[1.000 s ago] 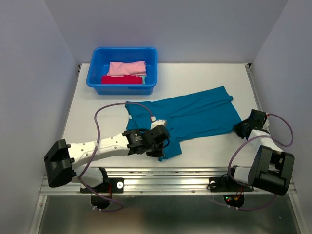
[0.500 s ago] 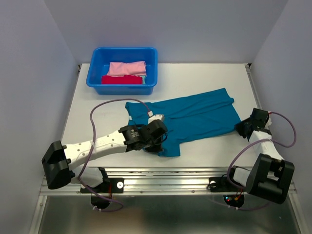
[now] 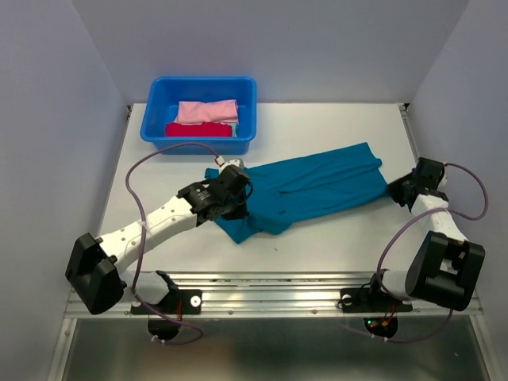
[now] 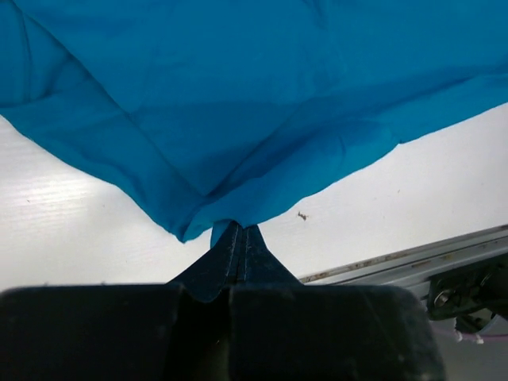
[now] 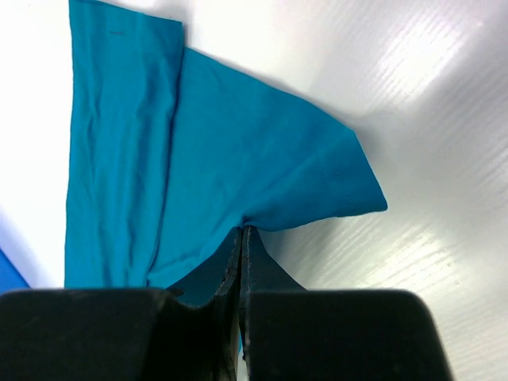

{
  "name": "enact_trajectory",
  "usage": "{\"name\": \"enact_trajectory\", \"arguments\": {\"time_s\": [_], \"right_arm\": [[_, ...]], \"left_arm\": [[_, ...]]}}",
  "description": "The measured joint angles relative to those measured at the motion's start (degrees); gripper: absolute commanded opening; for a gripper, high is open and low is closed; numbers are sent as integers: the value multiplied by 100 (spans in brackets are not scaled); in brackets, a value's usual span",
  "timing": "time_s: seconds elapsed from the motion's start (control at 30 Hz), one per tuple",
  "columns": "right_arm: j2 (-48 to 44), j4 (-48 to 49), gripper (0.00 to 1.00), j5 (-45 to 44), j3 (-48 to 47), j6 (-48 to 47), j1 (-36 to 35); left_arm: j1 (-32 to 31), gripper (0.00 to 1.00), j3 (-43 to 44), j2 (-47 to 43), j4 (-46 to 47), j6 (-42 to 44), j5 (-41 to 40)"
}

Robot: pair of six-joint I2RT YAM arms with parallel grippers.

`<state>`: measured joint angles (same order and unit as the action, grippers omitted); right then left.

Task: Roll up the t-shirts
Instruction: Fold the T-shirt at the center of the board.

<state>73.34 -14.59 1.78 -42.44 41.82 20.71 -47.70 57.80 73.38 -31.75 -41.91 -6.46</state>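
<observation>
A teal-blue t-shirt (image 3: 309,186) lies spread across the middle of the white table, its near edge folded back over itself. My left gripper (image 3: 238,197) is shut on the shirt's left end; in the left wrist view the cloth (image 4: 238,119) runs straight into the closed tips of that gripper (image 4: 238,230). My right gripper (image 3: 394,190) is shut on the shirt's right end, and the right wrist view shows the fabric (image 5: 238,167) pinched at its tips (image 5: 242,232). Pink (image 3: 208,110) and red (image 3: 198,129) t-shirt bundles lie in the tub.
A bright-blue plastic tub (image 3: 159,133) stands at the back left of the table. A metal rail (image 3: 278,279) runs along the near edge, and it also shows in the left wrist view as a rail (image 4: 413,258). Pale walls close in the table on three sides.
My left gripper has carried the shirt's near-left edge away from the front rail, up and to the left over the shirt. The right gripper has shifted slightly toward the back with its end.
</observation>
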Motion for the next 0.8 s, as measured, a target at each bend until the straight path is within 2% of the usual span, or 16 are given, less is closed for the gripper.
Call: {"name": "enact_trajectory", "arguments": {"time_s": [0.17, 0.3, 0.4, 0.43, 0.5, 0.63, 0.8], "right_arm": [[201, -4, 1, 111, -146, -9, 0], [144, -114, 1, 127, -118, -111, 0], [-125, -308, 27, 118, 103, -199, 0], [-208, -352, 40, 105, 177, -205, 0], [-420, -507, 48, 17, 385, -236, 0], [-533, -817, 48, -254, 597, -315, 0], [-221, -883, 50, -566, 595, -369, 0]], "left_arm": [[188, 0, 127, 0, 101, 157, 125], [181, 0, 116, -2, 59, 280, 597], [166, 0, -31, -85, 96, 334, 992], [146, 0, -131, -170, 66, 345, 1121], [116, 0, -280, -304, 2, 361, 1279], [85, 0, -391, -481, -210, 407, 1377], [90, 0, -391, -638, -330, 439, 1355]]}}
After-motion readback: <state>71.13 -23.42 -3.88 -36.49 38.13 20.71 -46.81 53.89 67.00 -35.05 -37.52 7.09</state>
